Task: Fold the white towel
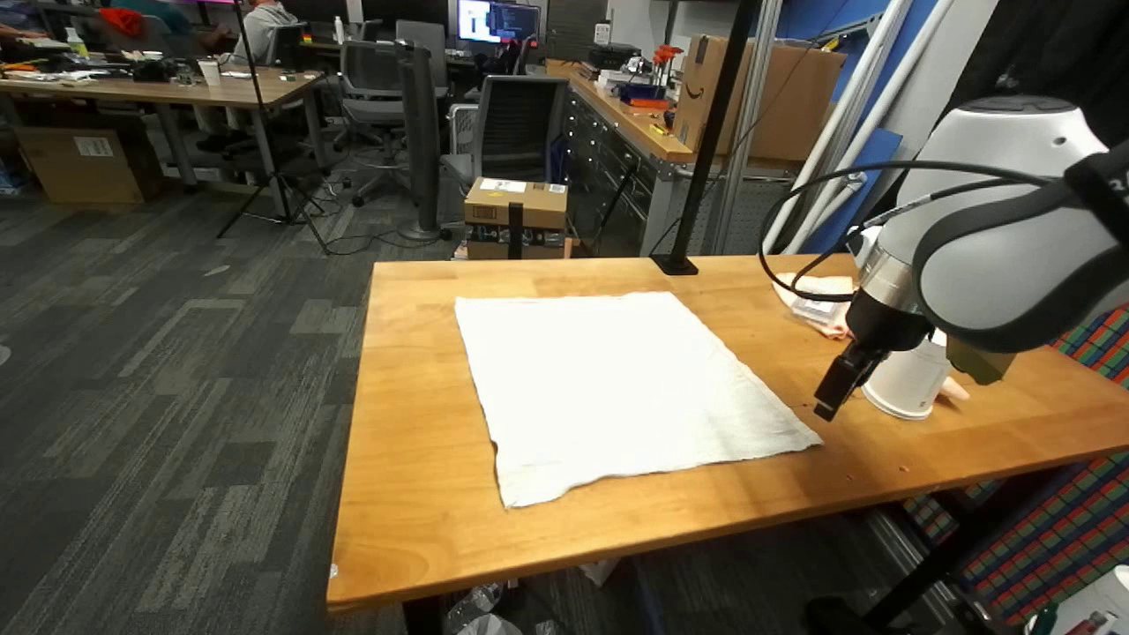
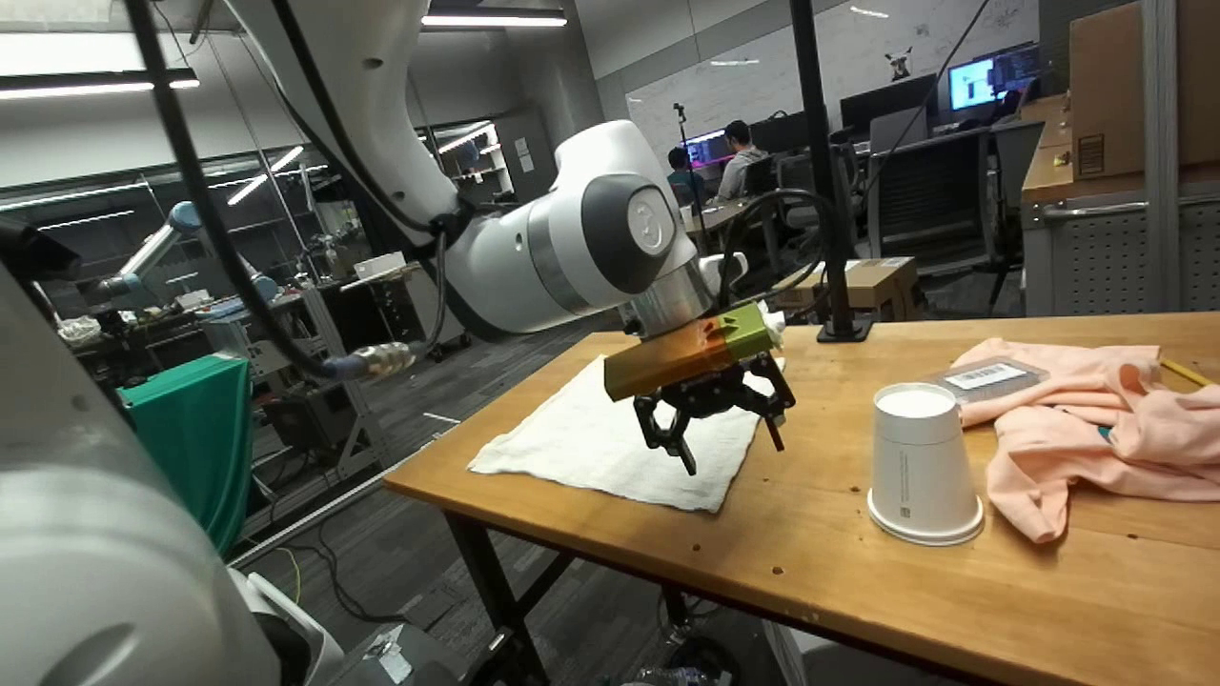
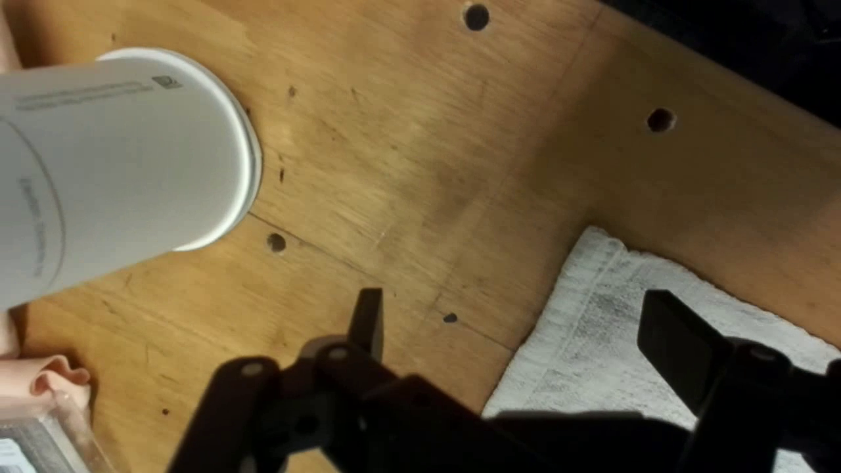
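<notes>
Towel [image 1: 600, 379], white and unfolded, lies spread flat on the table [image 1: 414, 397], its nearest corner below the gripper [image 2: 734, 455] and just to one side, the rest stretching away from it. The gripper hangs above the table, tilted, its fingers [image 3: 368, 322] parted wide and released — in the wrist view one shows in front of the towel's corner, the other in front of the table. Just above the fingers, an orange-and-green block [image 2: 691, 351] sits at the end of the arm [image 2: 610, 229]. On the side of the gripper away from the towel stands a white cup [image 2: 920, 467], upside down, near the fingers yet apart. Beyond the cup, farther from the gripper, lies a rumpled pink cloth [image 2: 1096, 462] — a clear labelled case [image 2: 991, 378] rests on it, and a yellow stick [image 2: 1187, 373] lies farther still. Well apart from the gripper, a black post [image 2: 817, 133] rises at the table's edge.
</notes>
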Motion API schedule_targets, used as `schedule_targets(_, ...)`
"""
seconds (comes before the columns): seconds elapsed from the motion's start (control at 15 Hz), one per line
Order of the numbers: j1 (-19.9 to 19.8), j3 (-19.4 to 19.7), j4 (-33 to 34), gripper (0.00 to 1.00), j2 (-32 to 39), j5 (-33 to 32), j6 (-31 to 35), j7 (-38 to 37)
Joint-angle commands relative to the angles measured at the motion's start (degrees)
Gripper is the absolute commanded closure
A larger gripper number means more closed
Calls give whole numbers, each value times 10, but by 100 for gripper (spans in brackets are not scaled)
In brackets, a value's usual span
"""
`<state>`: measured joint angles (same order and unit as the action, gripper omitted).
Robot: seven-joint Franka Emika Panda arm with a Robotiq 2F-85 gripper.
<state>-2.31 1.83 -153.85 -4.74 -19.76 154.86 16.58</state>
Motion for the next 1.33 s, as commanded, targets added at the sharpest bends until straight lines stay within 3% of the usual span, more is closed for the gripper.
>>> schedule_targets(0.0, 1, 3, -13, 0, 6, 20, 39, -9)
schedule_targets(0.33, 28, -7, 1, 0, 21, 144, 44, 18)
schedule_targets(0.6, 36, -11, 13, 0, 47, 189, 42, 17)
schedule_targets(1.27, 31, -14, 42, 3, 98, 144, 35, -15)
